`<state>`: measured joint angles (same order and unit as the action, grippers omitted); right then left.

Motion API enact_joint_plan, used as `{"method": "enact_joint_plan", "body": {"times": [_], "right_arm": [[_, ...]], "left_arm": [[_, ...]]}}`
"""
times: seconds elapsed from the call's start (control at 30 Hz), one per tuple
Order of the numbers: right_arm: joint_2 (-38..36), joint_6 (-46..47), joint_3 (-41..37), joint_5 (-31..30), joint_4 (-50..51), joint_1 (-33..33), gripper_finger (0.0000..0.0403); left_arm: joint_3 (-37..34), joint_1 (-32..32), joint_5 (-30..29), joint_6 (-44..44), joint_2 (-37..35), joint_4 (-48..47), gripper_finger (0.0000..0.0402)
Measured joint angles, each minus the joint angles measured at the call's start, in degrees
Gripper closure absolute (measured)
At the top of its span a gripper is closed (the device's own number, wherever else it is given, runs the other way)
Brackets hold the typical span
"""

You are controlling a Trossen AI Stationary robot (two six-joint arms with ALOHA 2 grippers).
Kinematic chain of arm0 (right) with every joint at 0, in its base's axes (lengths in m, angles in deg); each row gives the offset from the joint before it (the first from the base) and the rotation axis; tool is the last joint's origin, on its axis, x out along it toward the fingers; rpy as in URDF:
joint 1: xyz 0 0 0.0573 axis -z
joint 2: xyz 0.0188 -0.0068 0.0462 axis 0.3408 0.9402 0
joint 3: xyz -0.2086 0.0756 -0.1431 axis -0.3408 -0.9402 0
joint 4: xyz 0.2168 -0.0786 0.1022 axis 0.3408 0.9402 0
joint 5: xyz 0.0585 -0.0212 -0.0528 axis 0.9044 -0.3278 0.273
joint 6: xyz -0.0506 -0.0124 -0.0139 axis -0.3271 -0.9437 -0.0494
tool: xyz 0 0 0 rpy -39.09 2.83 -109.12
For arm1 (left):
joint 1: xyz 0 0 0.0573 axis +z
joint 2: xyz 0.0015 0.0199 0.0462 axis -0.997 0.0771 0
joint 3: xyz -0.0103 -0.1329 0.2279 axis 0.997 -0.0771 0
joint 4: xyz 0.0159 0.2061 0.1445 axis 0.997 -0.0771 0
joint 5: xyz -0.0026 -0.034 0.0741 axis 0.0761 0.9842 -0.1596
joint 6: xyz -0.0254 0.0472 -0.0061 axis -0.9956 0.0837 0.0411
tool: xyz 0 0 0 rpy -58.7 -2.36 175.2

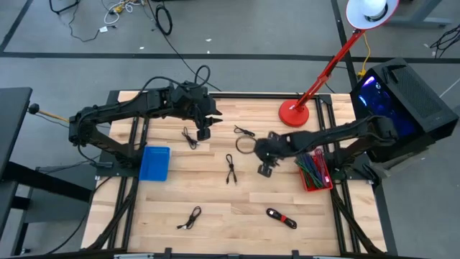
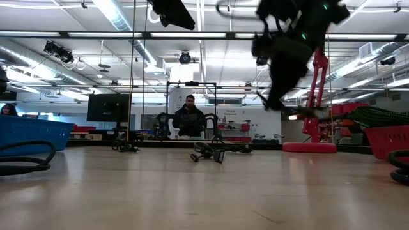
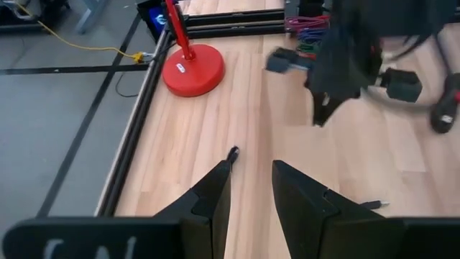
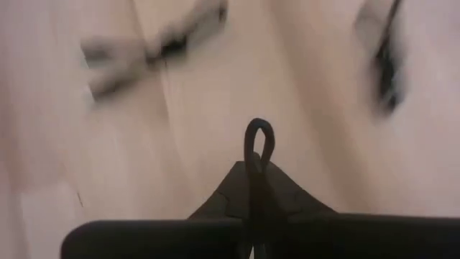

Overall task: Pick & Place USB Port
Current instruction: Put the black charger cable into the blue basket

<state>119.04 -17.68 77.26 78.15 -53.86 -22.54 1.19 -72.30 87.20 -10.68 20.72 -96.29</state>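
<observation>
My right hand (image 1: 267,170) hangs over the middle of the table (image 1: 215,216), its fingers pinched narrow on a thin black cable (image 4: 257,147); a small loop of it pokes up past my fingertips in my right wrist view, and I take it for the USB cable, though the blur leaves me unsure. A coil of black cable (image 1: 244,142) lies just beside that hand, toward the far edge. The red bin (image 1: 314,171) of coloured leads sits close on its outer side, and the red lamp base (image 1: 294,114) stands beyond it at the far edge. My left hand (image 1: 203,132) hovers near the far side of the table, fingers (image 3: 208,198) a narrow gap apart and holding nothing. A short black cable (image 1: 190,137) lies just beside it, another (image 1: 231,170) lies between my two hands, and the blue bin (image 1: 154,163) sits nearer my left arm's base.
</observation>
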Motion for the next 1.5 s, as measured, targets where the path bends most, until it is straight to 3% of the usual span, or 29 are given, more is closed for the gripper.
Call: {"method": "enact_joint_plan", "body": {"times": [0.2, 0.3, 0.5, 0.9, 1.27, 1.5], "right_arm": [[-1.9, -8.9, 9.8, -7.0, 0.8, 1.8, 0.0399], [-3.5, -12.5, 11.9, -9.1, -5.7, 2.6, 0.0399], [-6.8, -19.4, 12.2, -5.5, -20.3, 3.5, 0.0399], [-9.9, -22.6, 12.0, -9.5, -22.4, 3.8, 0.0399], [-14.9, -25.3, 12.2, -7.2, -26.0, 6.6, 0.0399], [-14.4, -25.3, 12.2, -5.2, -28.0, 6.6, 0.0399]], "left_arm": [[0.0, 0.0, 10.7, -0.5, 0.7, 1.6, 0.0291], [0.0, -0.4, 14.7, -0.7, 2.0, 4.2, 0.0291], [0.0, -1.4, 15.3, -0.1, 6.1, 10.1, 0.0291], [0.0, 2.0, 17.3, 0.1, 7.7, 20.3, 0.0291], [-0.1, 2.1, 13.6, 0.1, 8.1, 22.3, 0.0291], [0.0, 2.0, 16.2, -0.5, 7.9, 26.4, 0.0291]]}}
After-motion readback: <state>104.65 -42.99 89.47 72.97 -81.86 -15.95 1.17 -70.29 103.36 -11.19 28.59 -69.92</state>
